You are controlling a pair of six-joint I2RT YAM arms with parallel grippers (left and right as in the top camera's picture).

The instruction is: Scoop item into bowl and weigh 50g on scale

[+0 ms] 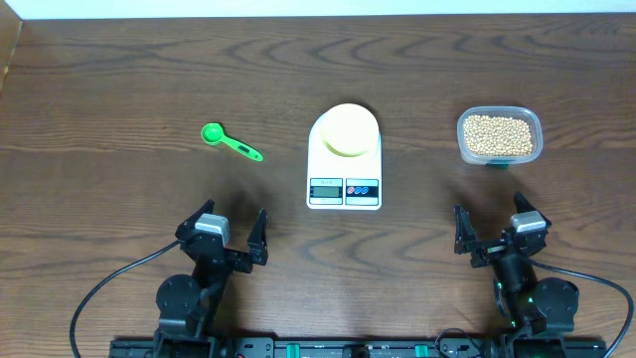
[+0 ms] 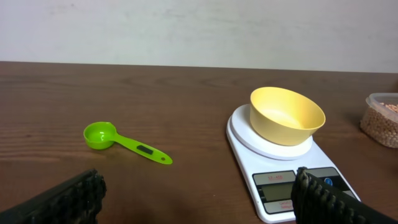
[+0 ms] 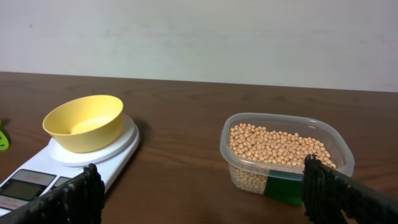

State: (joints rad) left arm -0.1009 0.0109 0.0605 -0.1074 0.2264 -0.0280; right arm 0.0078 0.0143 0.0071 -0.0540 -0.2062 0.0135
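The pale yellow bowl (image 1: 349, 128) stands empty on the white scale (image 1: 344, 184) at the table's middle; both show in the left wrist view, bowl (image 2: 286, 115) and scale (image 2: 249, 144), and in the right wrist view, bowl (image 3: 83, 122) and scale (image 3: 118, 158). The tan beans (image 1: 499, 136) fill a clear plastic tub (image 1: 465, 149) at the right, also in the right wrist view (image 3: 276, 147). A green scoop (image 1: 230, 141) lies left of the scale (image 2: 123, 142). My left gripper (image 1: 225, 233) is open and empty near the front edge. My right gripper (image 1: 493, 227) is open and empty, in front of the tub.
The tub (image 3: 242, 177) carries a dark green label on its near side. The dark wooden table (image 1: 119, 89) ends at a pale wall at the back. Black cables loop from both grippers outward and down to the front edge.
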